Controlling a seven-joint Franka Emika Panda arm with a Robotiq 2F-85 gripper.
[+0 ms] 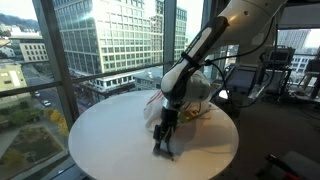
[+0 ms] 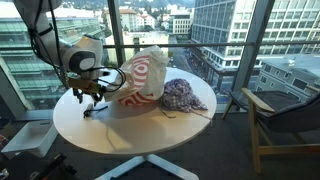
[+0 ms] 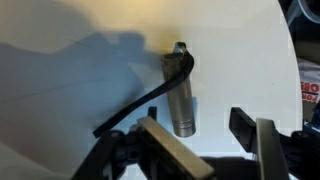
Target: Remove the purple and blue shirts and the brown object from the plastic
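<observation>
The brown object (image 3: 178, 90) shows in the wrist view as a short grey-brown cylinder with a black strap, lying on the white table. My gripper (image 3: 205, 128) hangs just over it, open, with a gap between each finger and the cylinder's near end. In both exterior views the gripper (image 1: 165, 142) (image 2: 90, 97) is low over the table beside the plastic (image 2: 145, 75) (image 1: 200, 90), a wrinkled white bag with a red logo. A purple and blue bundle of shirts (image 2: 183, 97) lies on the table against the bag's far side.
The round white table (image 2: 150, 135) (image 1: 100, 140) stands next to tall windows. A wooden armchair (image 2: 285, 120) stands off to one side. The black strap (image 3: 130, 110) trails across the table toward my left finger.
</observation>
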